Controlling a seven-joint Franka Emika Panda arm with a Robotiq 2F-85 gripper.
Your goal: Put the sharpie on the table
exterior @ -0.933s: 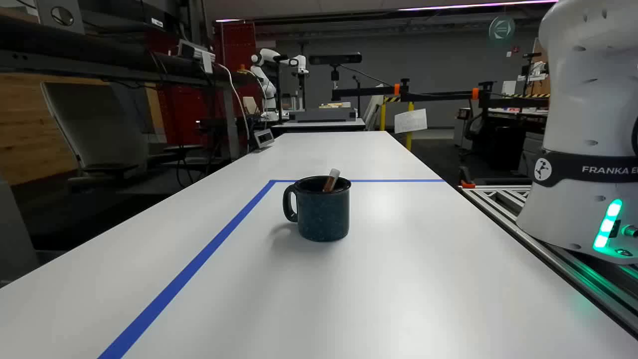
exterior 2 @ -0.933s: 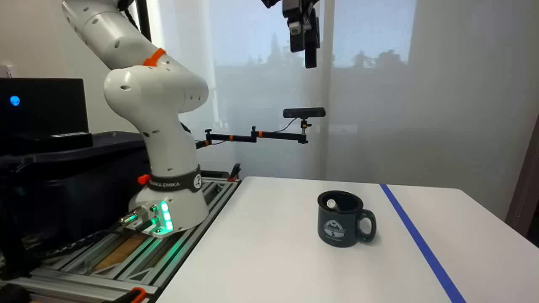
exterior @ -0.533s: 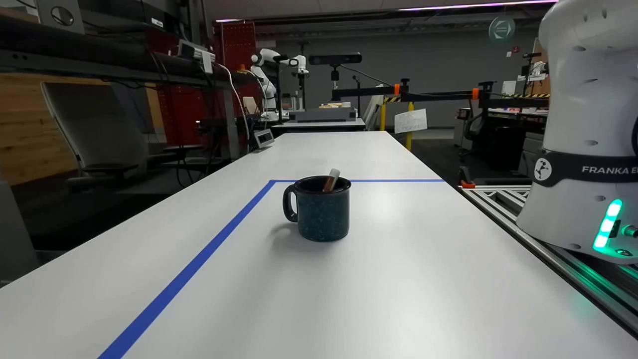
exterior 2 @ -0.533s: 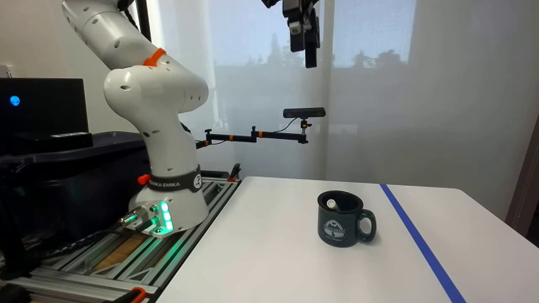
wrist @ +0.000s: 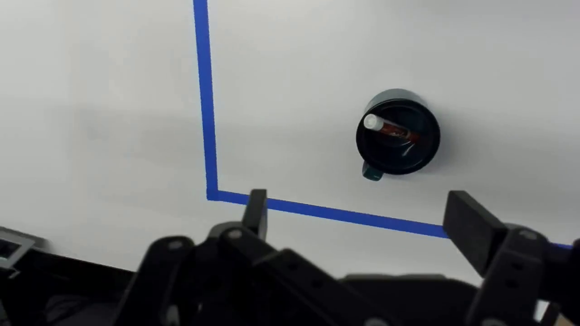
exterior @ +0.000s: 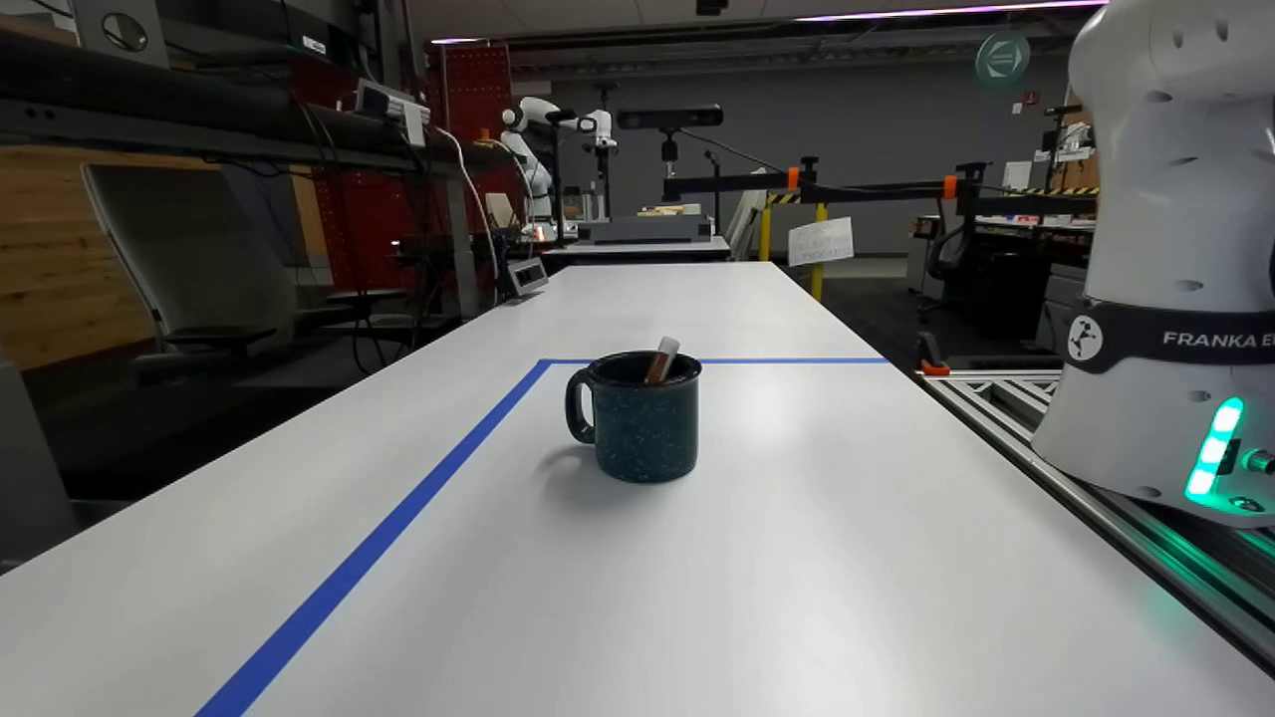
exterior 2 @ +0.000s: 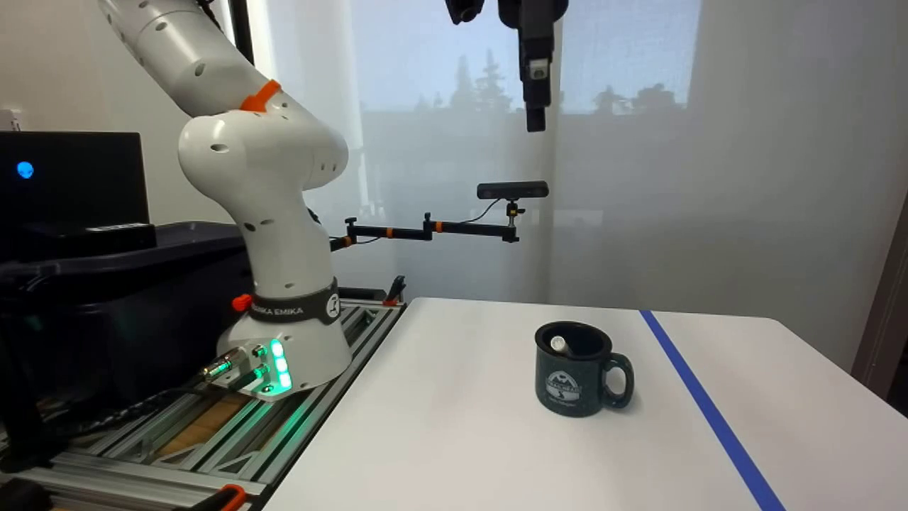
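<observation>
The sharpie (exterior: 657,368) leans inside the dark blue mug (exterior: 647,433), its whitish end sticking up above the rim and its body reddish-brown. Its whitish end also shows in an exterior view (exterior 2: 559,345), and in the wrist view the sharpie (wrist: 395,130) lies slanted across the mug's opening. Its lower end is hidden in the mug. The mug stands upright on the white table (exterior: 797,597). My gripper (exterior 2: 537,121) hangs high above the table, pointing down. In the wrist view the gripper (wrist: 358,199) is open, with nothing between its fingers; the mug lies beyond the fingertips.
Blue tape (wrist: 317,211) marks lines on the table, with a corner near the mug's handle side. A camera on a black arm (exterior 2: 512,190) stands behind the table. A small grey device (exterior: 527,276) sits at the table's far edge.
My gripper has come down slightly and turned, so its fingers overlap in an exterior view; a small dark tip now shows at the top of an exterior view. Mug and sharpie have not moved.
</observation>
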